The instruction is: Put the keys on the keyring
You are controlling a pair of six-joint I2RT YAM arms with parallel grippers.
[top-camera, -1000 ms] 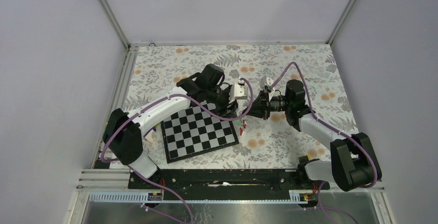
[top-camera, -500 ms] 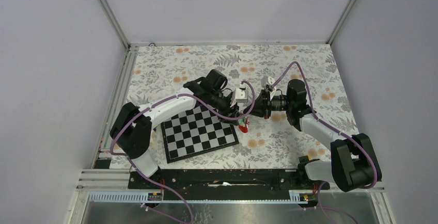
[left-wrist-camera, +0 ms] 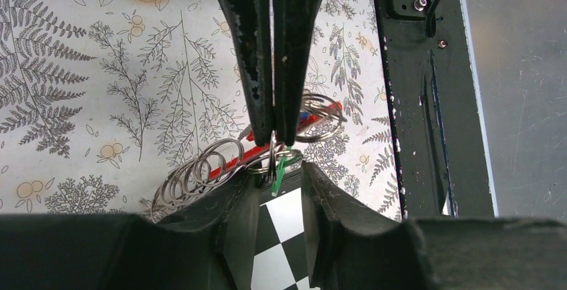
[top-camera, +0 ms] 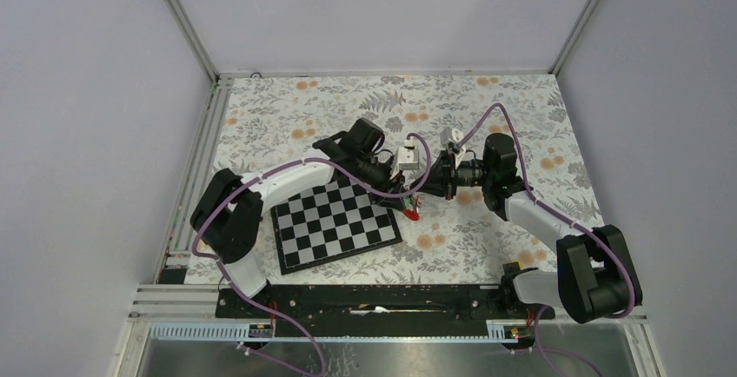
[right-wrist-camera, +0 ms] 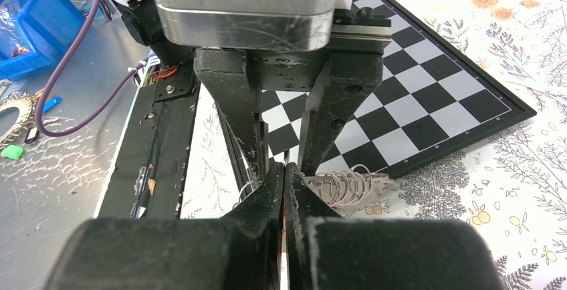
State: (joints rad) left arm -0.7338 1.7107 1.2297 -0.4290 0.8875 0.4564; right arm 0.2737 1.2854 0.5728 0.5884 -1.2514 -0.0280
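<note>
The keyring (left-wrist-camera: 231,160) is a red loop threaded with several steel split rings (left-wrist-camera: 200,173). It hangs just off the chessboard's right corner (top-camera: 410,214). My right gripper (left-wrist-camera: 274,136) is shut on a steel split ring; in its own view the fingers (right-wrist-camera: 284,170) press together with red showing between them. A green key (left-wrist-camera: 279,170) dangles from a ring under that grip. My left gripper (left-wrist-camera: 275,173) faces the right one, its fingers a narrow gap apart on either side of the green key and its ring. I cannot tell whether they touch the ring. From the right wrist, the split rings (right-wrist-camera: 344,186) fan out beside the fingers.
A black-and-white chessboard (top-camera: 335,221) lies on the floral table cover under the left arm. A black base rail (top-camera: 374,299) runs along the near edge. A blue bin (right-wrist-camera: 27,29) sits off the table beyond the rail. Metal frame posts (top-camera: 182,21) border the back corners.
My left gripper has moved down a little at the keyring, and its jaws have narrowed around the green key. The right gripper has held its grip almost in place.
</note>
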